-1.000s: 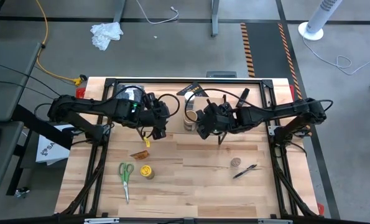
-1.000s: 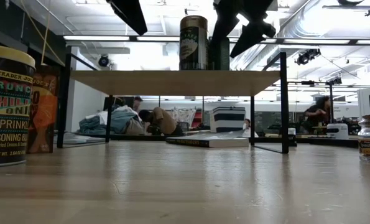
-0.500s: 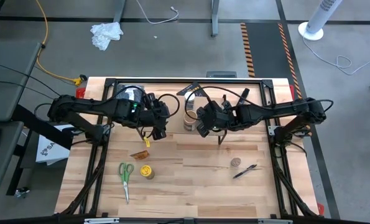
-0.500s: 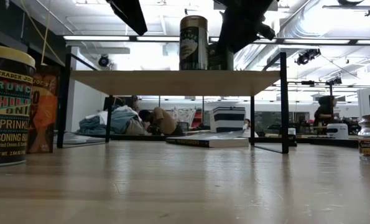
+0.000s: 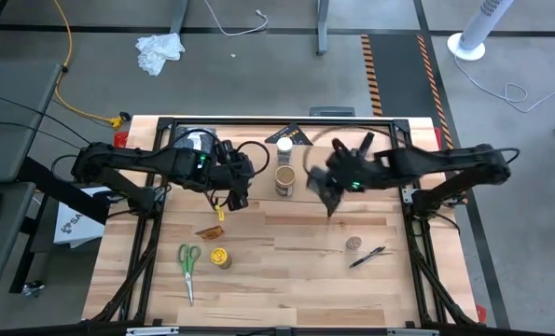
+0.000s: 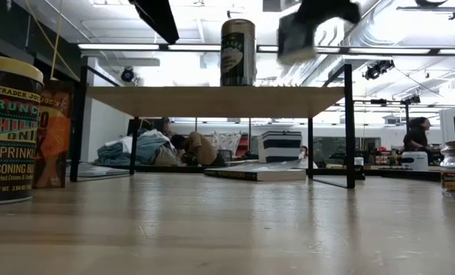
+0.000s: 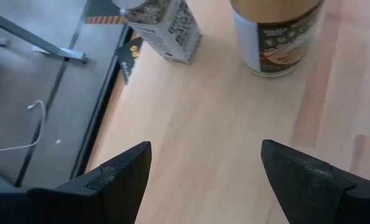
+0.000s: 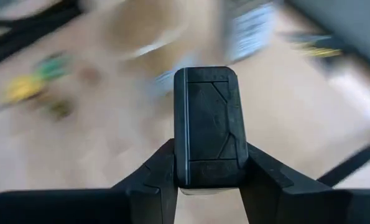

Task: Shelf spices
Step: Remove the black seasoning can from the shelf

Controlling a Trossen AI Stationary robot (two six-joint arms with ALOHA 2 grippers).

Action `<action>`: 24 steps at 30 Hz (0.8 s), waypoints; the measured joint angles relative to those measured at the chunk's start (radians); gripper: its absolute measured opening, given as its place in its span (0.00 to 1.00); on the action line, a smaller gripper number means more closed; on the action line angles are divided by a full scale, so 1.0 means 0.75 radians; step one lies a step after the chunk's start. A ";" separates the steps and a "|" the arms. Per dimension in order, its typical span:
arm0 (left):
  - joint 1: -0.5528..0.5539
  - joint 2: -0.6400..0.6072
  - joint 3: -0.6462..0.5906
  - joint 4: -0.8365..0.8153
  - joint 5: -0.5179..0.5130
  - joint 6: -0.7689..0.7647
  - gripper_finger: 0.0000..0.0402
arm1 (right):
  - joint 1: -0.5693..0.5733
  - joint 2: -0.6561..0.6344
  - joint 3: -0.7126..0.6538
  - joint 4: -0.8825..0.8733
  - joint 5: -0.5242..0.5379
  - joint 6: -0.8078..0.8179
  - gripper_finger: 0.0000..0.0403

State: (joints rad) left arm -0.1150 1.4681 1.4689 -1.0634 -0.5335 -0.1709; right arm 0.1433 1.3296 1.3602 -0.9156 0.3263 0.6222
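On the shelf top (image 6: pixel 212 101) stand a wide tan round jar (image 5: pixel 284 179) and a white-lidded jar (image 5: pixel 284 147); both also show in the left wrist view, the tan jar (image 7: pixel 275 34) beside the white-lidded one (image 7: pixel 166 28). My right gripper (image 8: pixel 211 158) is shut on a small black tin (image 8: pixel 211 118) above the shelf's right part (image 6: pixel 311 27). My left gripper (image 7: pixel 206 168) hangs open left of the jars (image 5: pixel 235 187), holding nothing. On the table in front lie a yellow-lidded jar (image 5: pixel 220 258), an orange-brown packet (image 5: pixel 210 231) and a small jar (image 5: pixel 353 244). My right gripper pinches the black tin between its two fingers (image 8: pixel 163 171), which sit on the tin's two opposite narrow sides near one end (image 8: pixel 183 168). The tin's flat face is turned toward the wrist camera. It is lifted clear above the shelf top (image 6: pixel 307 34).
Green-handled scissors (image 5: pixel 187 261) lie at the near left and a black marker (image 5: pixel 366 257) at the near right. The shelf's thin black legs (image 6: pixel 349 126) stand on the table's far half. Bare wood lies between the near objects.
My right gripper has come down over the black tin that stood on the shelf beside the tan jar and shut on it. It has then lifted the tin clear and carried it toward the table's right edge, fast enough to blur.
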 joint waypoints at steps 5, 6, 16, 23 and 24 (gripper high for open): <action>0.019 0.000 0.000 -0.002 0.016 0.023 0.75 | 0.204 -0.141 0.000 -0.011 -0.216 0.081 0.30; 0.023 0.000 0.000 -0.002 0.012 0.024 0.75 | 0.265 -0.149 0.001 -0.029 -0.222 0.133 0.30; 0.068 -0.001 0.001 0.048 0.004 -0.080 0.75 | 0.837 0.043 0.000 -0.378 0.108 0.726 0.30; 0.095 -0.013 0.001 0.146 0.000 -0.083 0.75 | 0.981 0.252 0.000 -0.390 0.254 1.026 0.30; 0.103 -0.014 0.001 0.169 -0.001 -0.084 0.75 | 0.988 0.279 0.000 -0.389 0.273 1.053 0.30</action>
State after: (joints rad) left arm -0.0380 1.4574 1.4696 -0.9370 -0.5346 -0.2340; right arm 0.8844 1.5391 1.3602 -1.2073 0.5314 1.4116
